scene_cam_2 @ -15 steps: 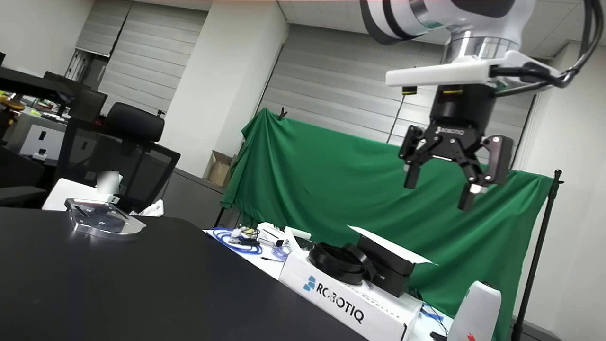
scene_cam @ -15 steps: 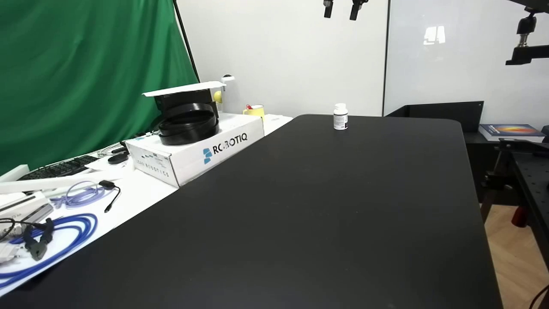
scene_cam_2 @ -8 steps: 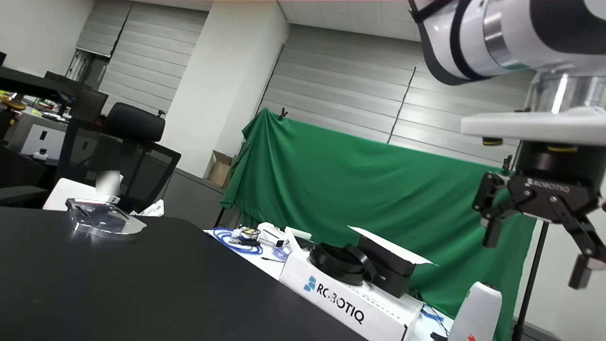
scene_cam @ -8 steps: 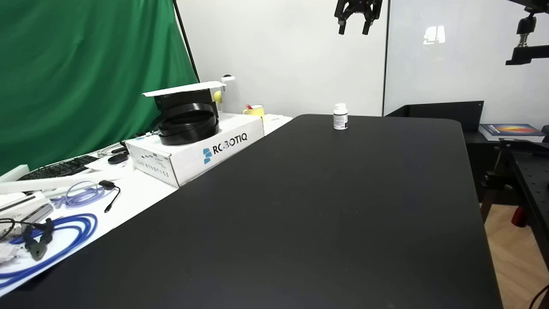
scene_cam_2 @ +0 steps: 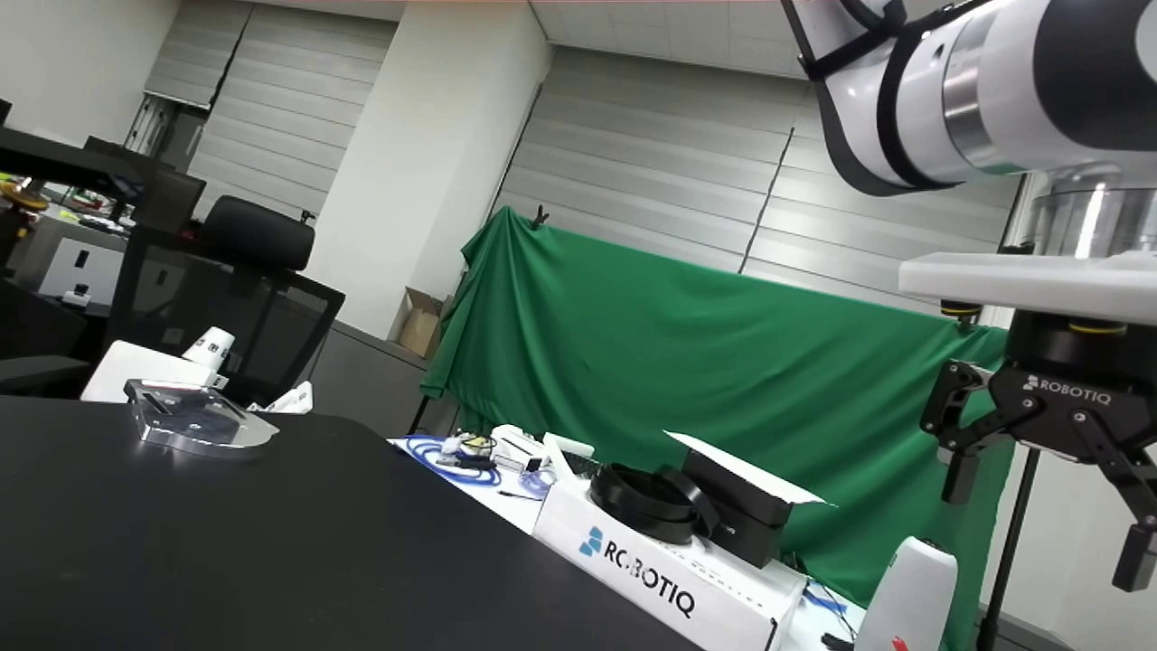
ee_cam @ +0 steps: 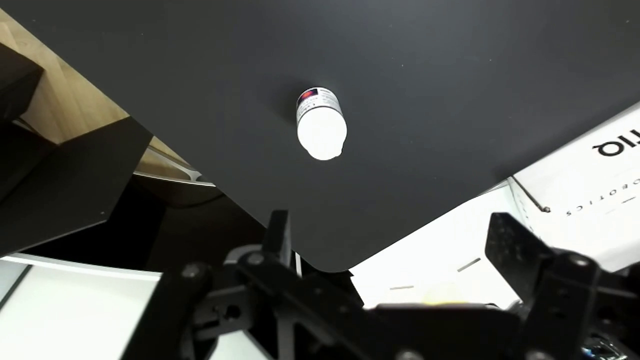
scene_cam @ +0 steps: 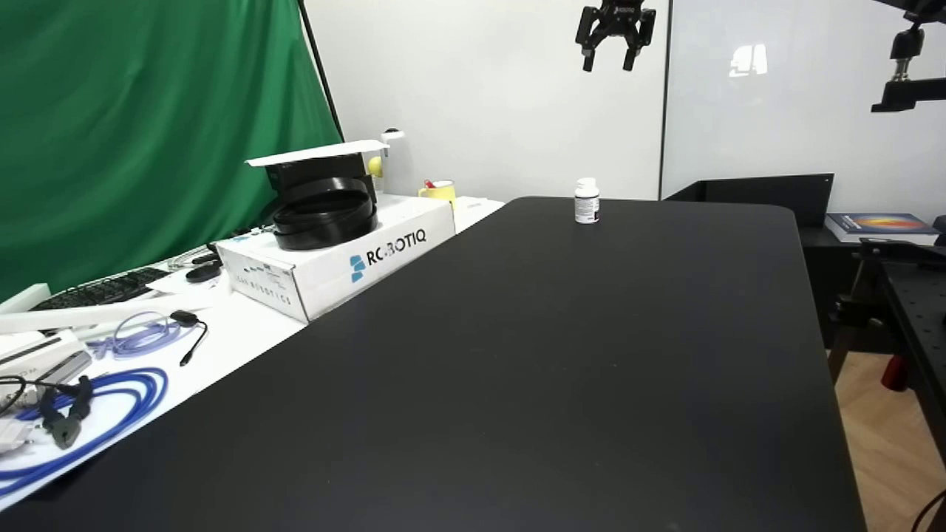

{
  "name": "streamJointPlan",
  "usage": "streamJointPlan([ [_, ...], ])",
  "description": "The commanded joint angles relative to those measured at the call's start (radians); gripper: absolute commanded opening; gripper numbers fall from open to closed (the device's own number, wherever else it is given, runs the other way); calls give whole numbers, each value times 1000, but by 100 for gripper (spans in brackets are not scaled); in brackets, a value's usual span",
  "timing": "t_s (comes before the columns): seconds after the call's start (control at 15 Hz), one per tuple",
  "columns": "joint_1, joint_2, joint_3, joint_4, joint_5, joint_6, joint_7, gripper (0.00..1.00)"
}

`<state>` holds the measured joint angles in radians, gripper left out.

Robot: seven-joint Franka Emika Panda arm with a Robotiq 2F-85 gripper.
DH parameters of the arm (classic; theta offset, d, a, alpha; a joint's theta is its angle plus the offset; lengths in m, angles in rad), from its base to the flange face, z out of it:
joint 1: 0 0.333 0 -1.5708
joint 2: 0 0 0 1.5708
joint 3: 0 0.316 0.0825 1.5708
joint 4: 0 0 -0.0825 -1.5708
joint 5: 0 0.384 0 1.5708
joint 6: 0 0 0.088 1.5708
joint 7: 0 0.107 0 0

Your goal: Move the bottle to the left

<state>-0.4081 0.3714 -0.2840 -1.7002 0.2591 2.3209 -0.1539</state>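
The small white bottle [scene_cam: 587, 202] stands upright near the far edge of the black table [scene_cam: 562, 355] in an exterior view. In the wrist view the bottle [ee_cam: 321, 125] is seen from above, at upper middle, with its cap glaring white. My gripper [scene_cam: 607, 65] is open and empty, high above the table. In that view it hangs well above the bottle and slightly to its right. It also shows at the right edge of an exterior view [scene_cam_2: 1047, 527], where the bottle is out of view. In the wrist view the bottle lies beyond the spread fingers [ee_cam: 391, 224], not between them.
A white cardboard box [scene_cam: 340, 258] with black rings on it stands on a white table beside the black one. A clear plate-like object [scene_cam_2: 199, 420] lies on the black table. Blue cables [scene_cam: 140, 391] and a yellow mug [scene_cam: 440, 192] are on the white table.
My gripper has come down and, in both exterior views, shifted to the right, moving most in the first half second. The fingers stay open. The bottle has not moved.
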Motion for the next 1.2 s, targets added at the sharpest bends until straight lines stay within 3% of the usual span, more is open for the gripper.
streamJointPlan([
  [0.0, -15, 2, 16, 7, -8, -4, 5, 100],
  [0.33, 6, 154, 82, 108, 18, 143, 16, 100],
  [0.6, 29, 294, 114, 189, -27, 200, 54, 100],
  [0.8, 69, 382, 59, 264, -117, 157, 151, 100],
  [1.13, 78, 465, -29, 387, -228, 42, 286, 100],
])
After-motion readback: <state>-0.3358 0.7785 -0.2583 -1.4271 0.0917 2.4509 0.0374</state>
